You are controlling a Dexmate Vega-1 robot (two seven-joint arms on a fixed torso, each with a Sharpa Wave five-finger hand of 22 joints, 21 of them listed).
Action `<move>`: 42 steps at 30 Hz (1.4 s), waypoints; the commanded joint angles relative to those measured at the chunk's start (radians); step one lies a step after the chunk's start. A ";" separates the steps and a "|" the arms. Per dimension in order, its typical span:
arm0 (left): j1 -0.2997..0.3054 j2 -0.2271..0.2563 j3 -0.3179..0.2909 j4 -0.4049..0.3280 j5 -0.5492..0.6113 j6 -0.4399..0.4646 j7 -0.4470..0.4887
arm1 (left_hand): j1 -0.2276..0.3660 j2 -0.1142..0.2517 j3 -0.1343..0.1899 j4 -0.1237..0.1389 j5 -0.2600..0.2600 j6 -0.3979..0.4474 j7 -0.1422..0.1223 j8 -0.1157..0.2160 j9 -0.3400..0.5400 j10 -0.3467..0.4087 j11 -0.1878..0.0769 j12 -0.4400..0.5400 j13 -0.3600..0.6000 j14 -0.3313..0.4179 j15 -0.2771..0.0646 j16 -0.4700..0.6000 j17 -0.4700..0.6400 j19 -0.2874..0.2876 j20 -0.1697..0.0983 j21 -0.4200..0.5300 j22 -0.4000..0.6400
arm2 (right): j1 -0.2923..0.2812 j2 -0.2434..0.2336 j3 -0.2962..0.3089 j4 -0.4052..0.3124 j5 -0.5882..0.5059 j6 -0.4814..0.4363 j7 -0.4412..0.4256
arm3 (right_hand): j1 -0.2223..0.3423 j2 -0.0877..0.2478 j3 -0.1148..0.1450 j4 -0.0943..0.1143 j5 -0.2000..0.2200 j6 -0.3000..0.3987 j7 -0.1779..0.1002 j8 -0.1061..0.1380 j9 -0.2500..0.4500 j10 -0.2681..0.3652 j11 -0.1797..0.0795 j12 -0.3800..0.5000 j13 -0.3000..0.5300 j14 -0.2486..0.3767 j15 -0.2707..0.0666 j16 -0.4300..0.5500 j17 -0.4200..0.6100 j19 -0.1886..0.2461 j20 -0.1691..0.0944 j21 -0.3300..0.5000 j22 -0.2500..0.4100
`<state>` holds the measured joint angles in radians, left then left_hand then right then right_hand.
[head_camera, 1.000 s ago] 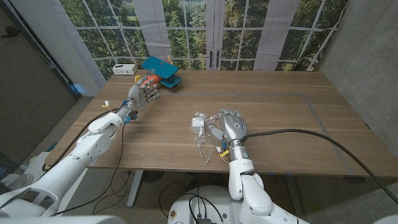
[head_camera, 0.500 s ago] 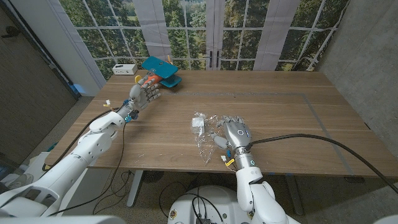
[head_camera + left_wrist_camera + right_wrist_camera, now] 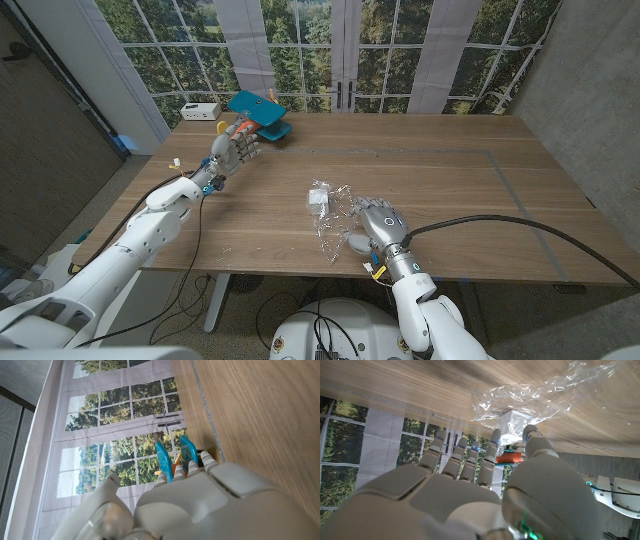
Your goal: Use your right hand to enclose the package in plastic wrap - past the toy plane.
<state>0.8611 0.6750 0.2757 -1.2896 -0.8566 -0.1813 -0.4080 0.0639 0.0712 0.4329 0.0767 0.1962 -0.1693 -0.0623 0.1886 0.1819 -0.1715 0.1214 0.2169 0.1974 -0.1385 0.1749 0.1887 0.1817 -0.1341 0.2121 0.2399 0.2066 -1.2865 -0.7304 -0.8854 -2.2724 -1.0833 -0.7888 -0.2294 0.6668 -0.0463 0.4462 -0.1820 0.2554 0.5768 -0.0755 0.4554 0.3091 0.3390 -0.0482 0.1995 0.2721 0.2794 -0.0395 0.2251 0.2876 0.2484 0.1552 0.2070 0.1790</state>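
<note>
The small white box-shaped package [image 3: 317, 198] is seen lying on the wooden table [image 3: 450, 180] near its front edge, resting in a crumpled sheet of clear plastic wrap [image 3: 331, 215] that is spread loosely over and beside it. The package is enclosed; its upper face is covered by the film. Well beyond it, at the far left corner of the table, the turquoise toy plane with orange parts [image 3: 258, 113] is parked, and a small white box [image 3: 201, 110] is set just beside it at the table's edge.

The right hand [image 3: 379, 222] is placed over the right-hand edge of the plastic wrap, just beside the package, its back turned up and its fingers [image 3: 362, 204] spread towards the wrap. Nothing is gripped by it as far as can be seen; whether the fingertips are touching the film cannot be told. In the right wrist view the same spread fingers [image 3: 465, 457] are pointed at the package [image 3: 512, 424] under the crinkled wrap [image 3: 540, 395].

The left hand [image 3: 232, 152] is raised near the toy plane with its fingers apart and nothing held. In the left wrist view the plane's turquoise wings [image 3: 176, 457] are glimpsed past the back of that hand [image 3: 200, 505].
</note>
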 commanded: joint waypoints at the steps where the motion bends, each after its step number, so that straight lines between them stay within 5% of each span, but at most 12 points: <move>1: 0.008 0.006 0.004 -0.023 0.000 0.011 0.012 | 0.006 -0.002 0.001 -0.004 0.001 -0.090 -0.003 0.002 0.002 -0.034 -0.004 -0.002 0.002 0.008 0.004 0.001 0.003 0.005 0.001 0.000 0.004 | -0.016 -0.079 0.044 -0.065 -0.080 0.098 0.269 | 0.057 0.005 0.033 -0.005 0.006 -0.012 -0.008 -0.001 -0.001 -0.015 -0.004 -0.002 0.005 -0.012 -0.043 -0.010 0.000 0.001 0.002 0.001 0.003; 6: 0.009 0.004 0.005 -0.023 -0.001 0.011 0.013 | 0.006 -0.002 0.000 -0.004 0.001 -0.089 -0.002 0.002 0.002 -0.033 -0.005 -0.001 0.002 0.008 0.006 0.001 0.003 0.004 0.001 0.000 0.004 | -0.022 -0.085 0.067 -0.076 -0.106 0.129 0.341 | 0.097 0.002 0.057 -0.004 0.003 -0.053 -0.026 -0.018 -0.010 -0.042 -0.006 -0.008 0.003 -0.027 -0.036 -0.014 -0.002 -0.006 0.009 -0.003 0.003; 14: 0.006 -0.002 0.004 -0.018 -0.004 0.009 0.014 | 0.004 -0.002 -0.001 -0.003 0.001 -0.086 -0.003 0.004 0.002 -0.032 -0.004 -0.001 0.002 0.009 0.007 0.002 0.003 0.004 0.001 0.000 0.004 | -0.026 -0.063 0.081 -0.050 -0.189 0.178 0.379 | 0.178 -0.031 0.100 -0.002 -0.017 -0.089 -0.137 -0.037 -0.028 -0.089 -0.042 -0.010 0.000 -0.040 -0.039 -0.013 -0.006 -0.016 0.017 -0.006 0.002; 31: -0.006 0.004 0.007 -0.029 0.000 0.033 0.031 | -0.004 -0.001 -0.004 0.004 0.002 -0.083 -0.003 0.004 0.003 -0.031 -0.005 -0.001 0.002 0.009 0.008 0.002 0.004 0.004 0.001 0.000 0.005 | -0.002 -0.008 0.110 0.050 -0.138 0.304 0.319 | 0.273 -0.032 0.126 0.005 0.007 -0.089 -0.146 -0.050 -0.044 -0.096 -0.082 0.004 -0.007 -0.034 -0.063 -0.005 -0.011 0.008 -0.008 0.002 0.001; 36: 0.001 0.009 0.003 -0.042 0.000 0.039 0.047 | -0.006 0.000 -0.005 0.006 0.002 -0.083 -0.003 0.004 0.003 -0.030 -0.005 0.000 0.002 0.010 0.008 0.002 0.004 0.005 0.001 0.001 0.005 | 0.001 0.006 0.116 0.079 -0.087 0.338 0.236 | 0.301 -0.022 0.078 0.025 0.034 0.090 -0.145 0.005 -0.053 -0.036 -0.099 0.026 -0.017 -0.013 -0.076 0.018 -0.011 0.024 -0.018 0.002 0.000; 38: 0.001 0.011 0.003 -0.043 0.001 0.040 0.046 | -0.007 0.000 -0.005 0.006 0.002 -0.084 -0.003 0.004 0.003 -0.030 -0.004 0.000 0.002 0.009 0.008 0.002 0.004 0.005 0.001 0.001 0.005 | 0.003 0.011 0.121 0.088 -0.056 0.351 0.212 | 0.313 -0.007 0.027 0.036 0.048 0.287 -0.144 0.068 -0.064 0.012 -0.119 0.032 -0.026 0.004 -0.094 0.038 -0.008 0.036 -0.029 0.002 0.001; 40: 0.003 0.013 0.002 -0.047 0.000 0.045 0.053 | -0.007 0.000 -0.006 0.007 0.003 -0.084 -0.003 0.003 0.003 -0.031 -0.004 -0.001 0.002 0.009 0.008 0.002 0.004 0.005 0.001 0.001 0.005 | -0.001 0.020 0.130 0.096 -0.016 0.361 0.176 | 0.323 0.002 -0.010 0.038 0.053 0.406 -0.134 0.112 -0.070 0.064 -0.127 0.042 -0.030 0.023 -0.108 0.056 -0.003 0.039 -0.031 0.000 0.001; 42: 0.004 0.015 0.002 -0.051 -0.001 0.051 0.057 | -0.008 0.001 -0.006 0.008 0.003 -0.085 -0.003 0.003 0.003 -0.031 -0.004 -0.001 0.002 0.009 0.008 0.002 0.004 0.005 0.001 0.001 0.005 | -0.005 0.032 0.138 0.101 0.020 0.361 0.149 | 0.321 0.014 -0.019 0.045 0.054 0.426 -0.132 0.118 -0.074 0.088 -0.136 0.048 -0.031 0.026 -0.113 0.063 0.002 0.044 -0.038 0.002 0.001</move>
<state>0.8582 0.6810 0.2819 -1.3231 -0.8577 -0.1481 -0.3711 0.0639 0.0712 0.4287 0.0810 0.1962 -0.1693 -0.0623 0.1886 0.1819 -0.1715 0.1214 0.2169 0.1974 -0.1329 0.1804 0.1887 0.1840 -0.1341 0.2121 0.2399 0.2066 -1.2911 -0.7350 -0.7736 -2.2168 -1.1910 -0.4827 0.0453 0.9807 -0.0457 0.4438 -0.1442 0.3001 0.9455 -0.2120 0.5533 0.2378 0.3927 -0.1753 0.2372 0.2414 0.2928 -0.0398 0.2753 0.2815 0.2811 0.1227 0.2036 0.1766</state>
